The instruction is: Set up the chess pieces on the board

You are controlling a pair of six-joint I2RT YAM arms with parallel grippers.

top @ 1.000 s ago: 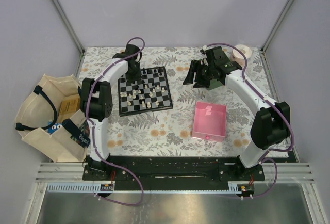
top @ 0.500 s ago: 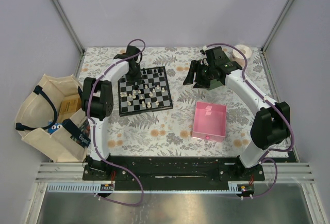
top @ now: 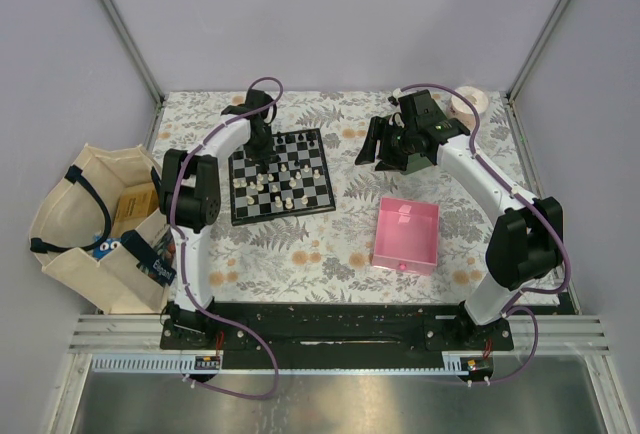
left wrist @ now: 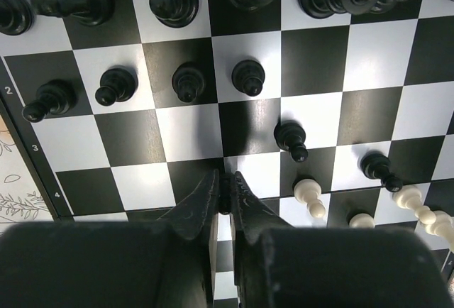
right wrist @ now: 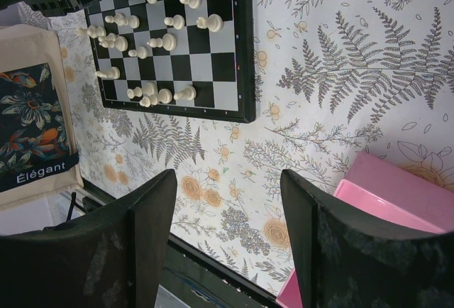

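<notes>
The board (top: 281, 176) lies left of centre on the floral table. Black chess pieces (left wrist: 188, 81) stand along its far rows and cream-white pieces (left wrist: 308, 193) nearer the front. My left gripper (top: 263, 144) is low over the board's far left part. In the left wrist view it (left wrist: 225, 184) is shut on a small black piece pinched between the fingertips, above a white square. My right gripper (top: 375, 149) hangs open and empty above the table, right of the board. Its wrist view shows the board (right wrist: 245, 52) with white pieces (right wrist: 149, 95).
A pink tray (top: 406, 235) sits at front right, also in the right wrist view (right wrist: 397, 194). A cream cloth bag (top: 85, 224) lies off the table's left edge. A white roll (top: 468, 102) sits at the far right corner. Walls enclose the table.
My left gripper has lowered slightly toward the board. The right arm has not moved.
</notes>
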